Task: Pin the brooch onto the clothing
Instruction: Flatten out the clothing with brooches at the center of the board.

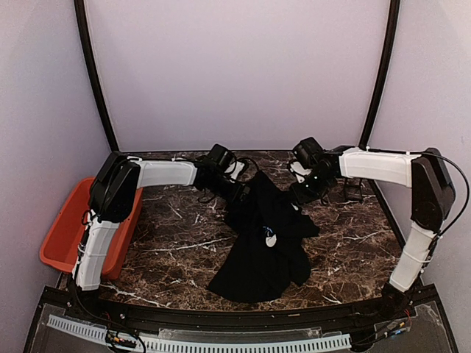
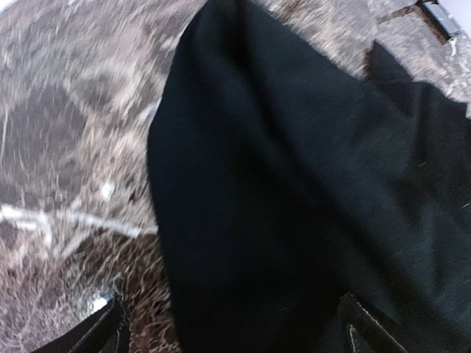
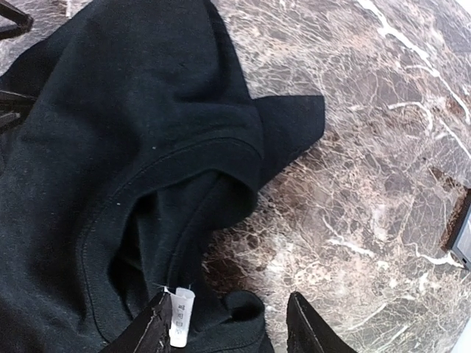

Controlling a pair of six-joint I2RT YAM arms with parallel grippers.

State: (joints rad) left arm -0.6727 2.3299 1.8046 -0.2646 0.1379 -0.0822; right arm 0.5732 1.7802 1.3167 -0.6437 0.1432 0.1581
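The clothing (image 1: 259,246), a black T-shirt, lies crumpled on the marble table (image 1: 176,243). A small white and blue spot (image 1: 270,239) shows on its middle; I cannot tell whether it is the brooch or a print. My left gripper (image 1: 239,193) is at the shirt's far left edge. Its fingers (image 2: 110,329) stand wide apart over the black cloth (image 2: 294,184), holding nothing. My right gripper (image 1: 303,193) is at the far right edge with its jaws apart. In the right wrist view a fold of the collar (image 3: 243,312) lies between its fingers (image 3: 305,327), and the white neck label (image 3: 179,316) rests against the left finger.
An orange-red bin (image 1: 70,228) sits on the table's left end beside the left arm. A small dark object (image 1: 352,193) lies at the far right of the table, and a dark device edge (image 3: 462,232) shows in the right wrist view. Curved black posts frame the back wall.
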